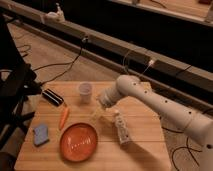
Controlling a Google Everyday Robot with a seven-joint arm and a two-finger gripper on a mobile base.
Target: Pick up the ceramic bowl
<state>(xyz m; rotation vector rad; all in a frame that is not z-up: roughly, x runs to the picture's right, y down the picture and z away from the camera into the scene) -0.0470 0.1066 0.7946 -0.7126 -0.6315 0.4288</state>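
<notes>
The gripper (102,115), just up-right of the bowl (79,141), shows no clear outline. The arm (165,107) runs off the edge right of the bowl. The table (147,150) is cut off at its front, below the bowl.

Dim, warm light on the wooden table (146,149), background nearly black. My gripper (101,113) hangs low over the middle, near the white cup (85,91), looking washed-out pale. Faint sheen on the ceramic bowl (79,142); light's probably from overhead.
</notes>
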